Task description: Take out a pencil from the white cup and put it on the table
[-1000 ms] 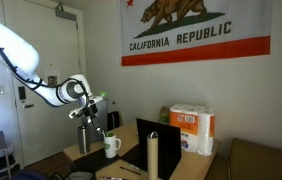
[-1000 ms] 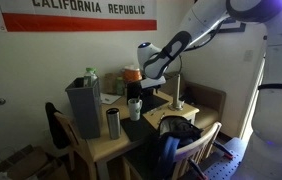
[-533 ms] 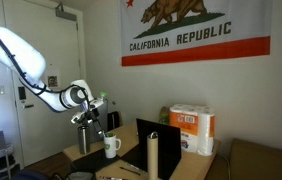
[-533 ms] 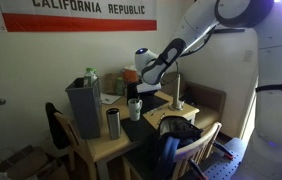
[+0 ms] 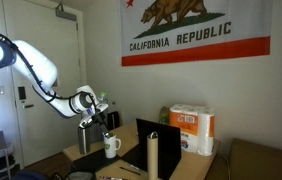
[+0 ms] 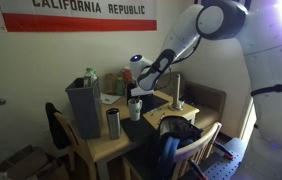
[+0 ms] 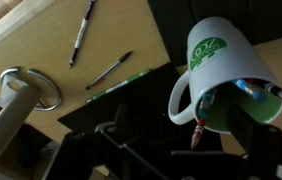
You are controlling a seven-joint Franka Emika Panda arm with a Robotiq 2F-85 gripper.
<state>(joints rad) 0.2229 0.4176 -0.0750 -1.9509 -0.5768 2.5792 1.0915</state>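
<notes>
The white cup (image 7: 221,60) has a green logo, a side handle and a green inside, and stands on a dark mat on the wooden table (image 7: 41,45). Several pencils stand in it; a red-tipped one (image 7: 196,132) sticks out toward the camera. My gripper (image 7: 181,132) is open right above the cup, its dark fingers on either side of the red-tipped pencil and touching nothing. In both exterior views the gripper (image 5: 95,119) (image 6: 141,87) hangs just over the cup (image 5: 111,146) (image 6: 135,107).
Three pens (image 7: 81,35) (image 7: 109,70) lie on the table by a metal stand with a ring base (image 7: 29,90). A steel tumbler (image 6: 113,123), a grey bin (image 6: 83,106), a laptop (image 5: 161,140), paper towel rolls (image 5: 193,128) and a chair (image 6: 173,150) crowd the table.
The arm has swung down and the gripper has come lower, closer over the white cup. The cup and pencils have not moved.
</notes>
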